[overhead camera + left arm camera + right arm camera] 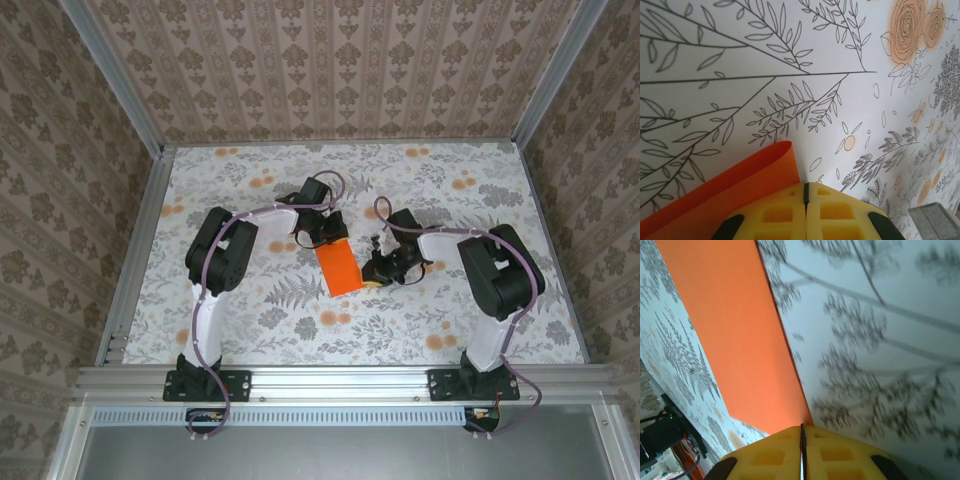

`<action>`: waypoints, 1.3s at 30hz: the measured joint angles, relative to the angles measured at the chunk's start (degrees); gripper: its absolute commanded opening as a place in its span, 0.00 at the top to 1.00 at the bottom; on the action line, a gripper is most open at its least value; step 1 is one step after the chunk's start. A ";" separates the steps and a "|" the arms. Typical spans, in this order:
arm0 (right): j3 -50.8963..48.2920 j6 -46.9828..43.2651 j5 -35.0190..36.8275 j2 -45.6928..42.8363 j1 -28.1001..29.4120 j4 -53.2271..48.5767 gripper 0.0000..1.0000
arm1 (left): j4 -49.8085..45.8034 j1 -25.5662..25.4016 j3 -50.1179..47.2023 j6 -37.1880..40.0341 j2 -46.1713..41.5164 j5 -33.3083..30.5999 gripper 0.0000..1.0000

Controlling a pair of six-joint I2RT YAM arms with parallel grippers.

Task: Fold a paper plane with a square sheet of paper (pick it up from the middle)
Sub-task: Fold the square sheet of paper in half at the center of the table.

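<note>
Top external: right jaws slightly open, left jaws closed, pinching orange paper (a narrow rectangle).

The worktop is covered by a white cloth printed with grey ferns and pale-orange blossoms. Walls papered in beige damask between vertical stripes rise at its far, left and right edges (silvery aluminium rails run along those edges and up the far corners). A grey panel lies beyond the near edge. The light is soft and even.
</note>
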 measured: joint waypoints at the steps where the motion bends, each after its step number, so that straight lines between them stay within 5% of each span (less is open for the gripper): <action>1: -0.55 0.17 0.39 -0.61 0.02 -0.39 0.90 | 0.00 0.00 0.00 0.02 0.00 0.02 0.95; 12: 3.52 1.31 2.93 -7.98 0.02 -4.87 0.89 | 0.00 0.00 0.00 1.22 0.00 0.24 0.95; 25: 14.88 2.60 2.69 7.85 2.54 -1.46 0.90 | -0.07 0.11 0.13 2.12 0.09 0.63 0.95; 39: 9.75 1.36 3.72 7.10 1.97 2.49 0.90 | -2.49 0.90 2.25 4.39 1.25 2.25 0.94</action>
